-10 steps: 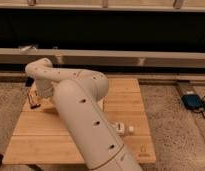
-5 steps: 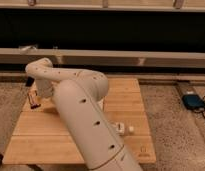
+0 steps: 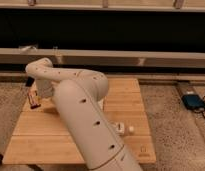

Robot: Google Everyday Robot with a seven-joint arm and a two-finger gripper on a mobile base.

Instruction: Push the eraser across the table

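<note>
**My arm reaches over to the table's far left edge**

Closest to the camera is my big white arm (image 3: 88,125). It covers much of the low, light wooden plank table (image 3: 41,135). A small dark logo (image 3: 142,149) sits near the front right corner of the table. Just right of my arm lie a small pale block (image 3: 119,128) and a little white round thing (image 3: 130,130), close together.

Farther back, my arm bends and stretches to the left. My end effector (image 3: 38,96) is down at the left edge of the table, tucked under my wrist. I cannot tell how it is set, or if it has hold of anything.

The small black thing with reddish-orange edges (image 3: 32,100) is right there at the left edge. I am not sure if it is part of my gripper or the eraser, or if my end effector touches the eraser.

I cannot tell if I am pushing anything now. To push the eraser well, I should stay low, press on its side, and slide it slowly and straight across the table, so it does not spin away or drop off the edge.

On the floor at the far right lies a blue thing (image 3: 194,101) with a cord.
</note>
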